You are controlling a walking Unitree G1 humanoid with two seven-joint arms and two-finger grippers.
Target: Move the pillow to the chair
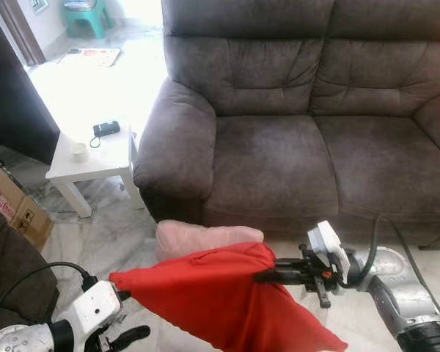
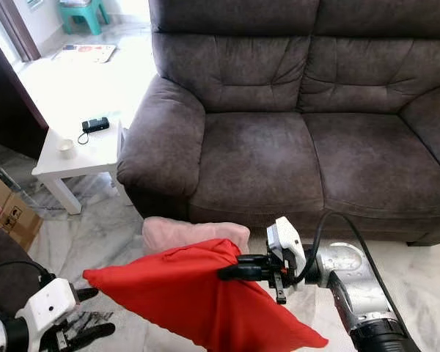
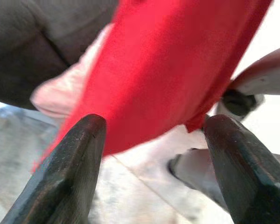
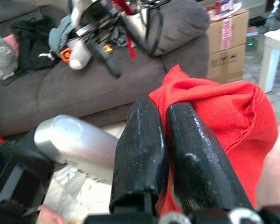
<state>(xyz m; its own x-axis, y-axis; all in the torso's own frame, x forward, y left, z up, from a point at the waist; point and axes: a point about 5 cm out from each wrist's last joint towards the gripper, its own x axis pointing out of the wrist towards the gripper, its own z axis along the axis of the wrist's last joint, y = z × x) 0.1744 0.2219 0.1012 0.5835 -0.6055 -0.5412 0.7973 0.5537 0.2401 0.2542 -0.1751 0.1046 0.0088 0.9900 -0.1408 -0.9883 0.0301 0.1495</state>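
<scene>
- In front of the dark brown sofa (image 1: 308,125), above the marble floor (image 1: 110,235), the red pillow (image 1: 220,301) hung between the two arms, its cover drawn up into a peak.
- The right gripper (image 1: 268,275) had its two black fingers (image 4: 177,144) pressed together on that bunched peak of red cloth, pinching it.
- The left gripper (image 3: 149,140) sat low by the pillow's left corner; its fingers stood spread apart with the red fabric just ahead of them, not clamped.
- A pale pink cushion (image 1: 205,238) lay on the floor at the foot of the sofa, just behind the pillow.
- At the sofa's left arm stood a small white side table (image 1: 95,158); a black device (image 1: 106,128) lay near its back edge and a small white cup (image 1: 79,152) near its left edge.
- A cardboard box (image 1: 11,205) sat on the floor to the left, bearing red printing too small to read.
- A teal stool (image 1: 84,15) stood far back.
</scene>
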